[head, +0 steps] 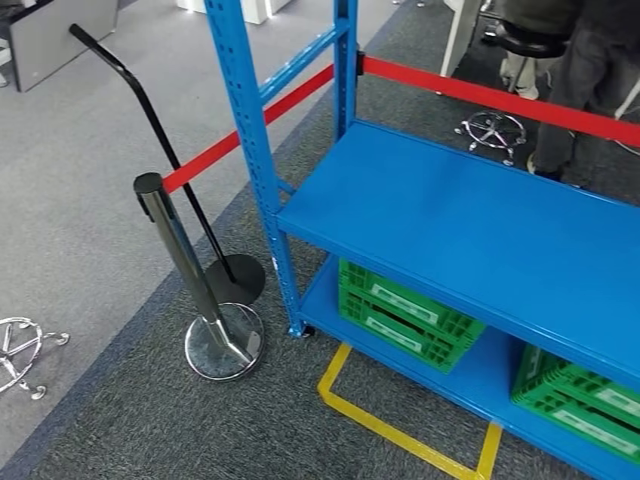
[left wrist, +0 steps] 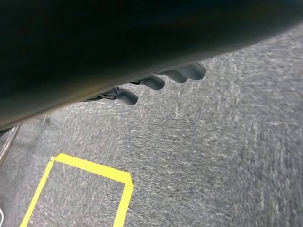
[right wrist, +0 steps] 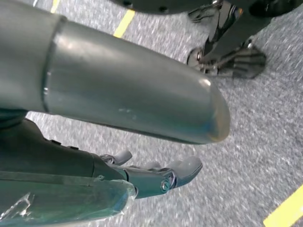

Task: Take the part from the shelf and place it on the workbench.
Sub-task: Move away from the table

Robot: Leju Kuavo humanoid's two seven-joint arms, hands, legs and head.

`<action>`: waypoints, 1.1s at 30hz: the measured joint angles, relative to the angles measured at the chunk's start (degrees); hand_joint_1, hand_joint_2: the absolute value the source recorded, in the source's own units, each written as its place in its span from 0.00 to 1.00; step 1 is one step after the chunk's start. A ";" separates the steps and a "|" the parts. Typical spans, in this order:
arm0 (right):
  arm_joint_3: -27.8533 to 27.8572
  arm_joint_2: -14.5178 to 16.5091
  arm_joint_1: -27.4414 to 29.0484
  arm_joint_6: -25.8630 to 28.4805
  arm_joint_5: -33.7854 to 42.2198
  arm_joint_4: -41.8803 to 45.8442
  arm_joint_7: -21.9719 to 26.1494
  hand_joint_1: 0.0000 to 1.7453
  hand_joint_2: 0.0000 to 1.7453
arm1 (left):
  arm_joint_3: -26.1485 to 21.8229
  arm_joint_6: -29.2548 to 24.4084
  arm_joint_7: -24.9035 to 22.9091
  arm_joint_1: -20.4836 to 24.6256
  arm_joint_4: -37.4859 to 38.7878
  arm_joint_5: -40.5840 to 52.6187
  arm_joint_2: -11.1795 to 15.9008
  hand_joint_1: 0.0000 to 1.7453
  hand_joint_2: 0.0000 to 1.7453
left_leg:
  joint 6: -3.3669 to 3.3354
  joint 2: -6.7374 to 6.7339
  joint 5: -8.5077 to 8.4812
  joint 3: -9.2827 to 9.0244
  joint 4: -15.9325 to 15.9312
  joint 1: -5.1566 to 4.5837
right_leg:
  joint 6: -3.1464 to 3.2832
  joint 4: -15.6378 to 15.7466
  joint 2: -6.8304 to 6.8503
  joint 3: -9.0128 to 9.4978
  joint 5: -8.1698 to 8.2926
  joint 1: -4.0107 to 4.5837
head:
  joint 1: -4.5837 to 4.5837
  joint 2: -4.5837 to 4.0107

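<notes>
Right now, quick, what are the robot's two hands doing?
Left hand: holds nothing, fingers apart, hanging over the carpet.
Right hand: holds nothing, fingers stretched out over the carpet.

even indoor light, motion-blurred carpet (left wrist: 214,156) in both wrist views

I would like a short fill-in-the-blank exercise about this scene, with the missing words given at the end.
1. The shelf is painted ____.
2. The green crates sit on the ____ level of the shelf.
3. The belt stretched from the silver post is ____.
4. The tape outline on the carpet in front of the shelf is ____.

Missing words: blue; bottom; red; yellow
</notes>
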State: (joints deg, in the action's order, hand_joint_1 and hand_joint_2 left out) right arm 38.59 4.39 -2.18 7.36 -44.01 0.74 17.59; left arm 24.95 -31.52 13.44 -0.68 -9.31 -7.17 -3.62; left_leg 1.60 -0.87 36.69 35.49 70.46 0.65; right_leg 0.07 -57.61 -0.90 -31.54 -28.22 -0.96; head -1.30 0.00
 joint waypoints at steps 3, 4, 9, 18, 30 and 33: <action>-0.08 0.02 0.17 -0.18 -0.14 0.00 -0.14 0.00 0.00 | -0.04 0.00 0.00 -0.08 0.00 -0.02 -0.02 0.00 0.00 | -0.68 0.67 -2.46 0.15 0.09 -0.12 | 0.09 -0.03 -2.35 0.05 0.07 0.27 | 0.00 0.00; -0.12 0.02 0.21 -0.23 -0.17 0.00 -0.19 0.00 0.00 | -0.07 0.00 0.00 -0.07 0.00 -0.02 -0.02 0.00 0.00 | -1.17 1.55 -4.86 -1.35 -3.31 -0.18 | 0.07 -0.03 -3.12 0.12 0.09 0.32 | 0.00 0.00; -0.22 0.17 0.06 -0.51 -0.27 0.05 -0.43 0.00 0.00 | -0.73 0.19 1.06 0.03 -0.11 -1.45 -0.11 0.00 0.00 | -2.92 4.87 -8.07 -5.12 -12.64 -0.30 | -1.16 -0.18 -6.32 -0.95 0.69 0.24 | 0.13 0.00; -0.23 0.11 0.42 -0.65 -0.33 0.36 -0.79 0.00 0.00 | -3.68 4.09 5.01 -0.55 -0.59 -5.59 -1.04 0.00 0.00 | -3.21 -2.34 -8.19 -5.83 -14.35 -0.16 | -3.22 -14.62 0.71 -8.37 -5.23 0.09 | -0.38 0.00; -0.21 0.04 0.32 -0.77 -0.33 0.63 -1.35 0.00 0.00 | -6.04 7.28 7.06 -0.18 -0.68 -7.23 -1.13 0.00 0.00 | -0.52 -0.29 0.37 -1.43 -1.61 -0.29 | 0.10 -0.37 1.26 -0.85 0.33 0.25 | 0.18 0.00; -0.22 0.04 0.41 -0.83 -0.33 0.63 -1.38 0.00 0.00 | -6.37 7.30 7.06 -0.37 -0.68 -7.23 -1.14 0.00 0.00 | -0.93 0.38 -0.08 0.34 2.05 -0.32 | 0.29 -0.40 -0.60 -0.92 0.46 0.45 | 0.17 0.00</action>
State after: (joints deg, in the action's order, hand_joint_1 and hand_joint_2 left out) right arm 38.36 4.44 -1.77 6.53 -44.34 1.38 16.21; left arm 18.58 -24.22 20.50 -1.05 -9.99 -14.40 -4.76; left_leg 0.67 -0.49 36.61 35.84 72.51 0.33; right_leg 0.36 -58.01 -1.49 -32.46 -27.76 -0.52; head -1.13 0.00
